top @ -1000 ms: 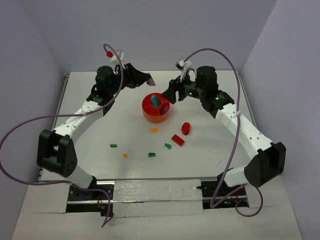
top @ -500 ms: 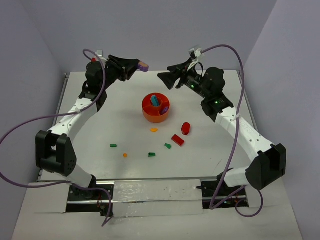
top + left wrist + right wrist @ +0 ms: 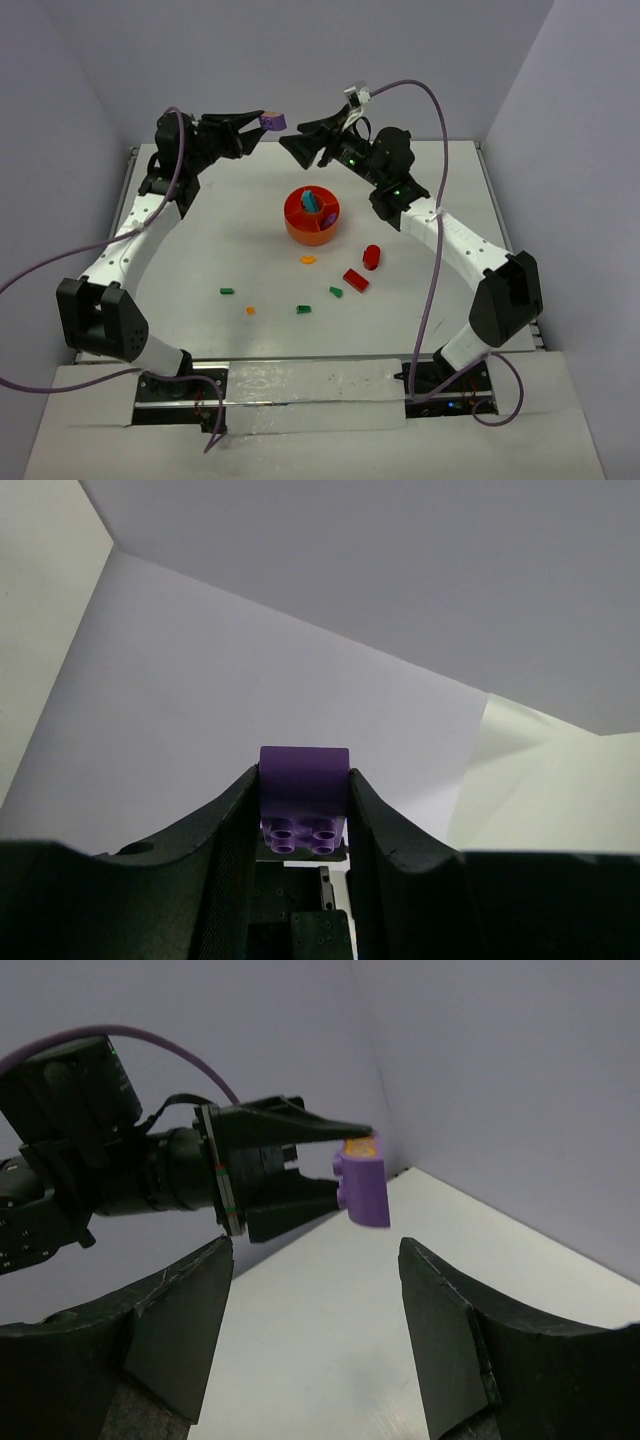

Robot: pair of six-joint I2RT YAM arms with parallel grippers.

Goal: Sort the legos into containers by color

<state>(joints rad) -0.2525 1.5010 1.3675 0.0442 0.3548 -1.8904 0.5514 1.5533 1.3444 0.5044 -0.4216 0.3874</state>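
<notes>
A purple brick [image 3: 273, 121] aloft, likely mid-handover
The left hand [image 3: 256, 128] pinches it high over the worktop's [image 3: 200, 250] far edge; the right hand [image 3: 291, 144] gapes just beside it. Released too soon, it could drop clear of the bowl [image 3: 300, 233].

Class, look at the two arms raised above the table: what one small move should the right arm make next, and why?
Probably ease the right gripper forward until its open fingers straddle the purple block. The left gripper grips that block in mid-air, and the right gripper's open jaws face it across a gap, which looks like a handover being set up.
</notes>
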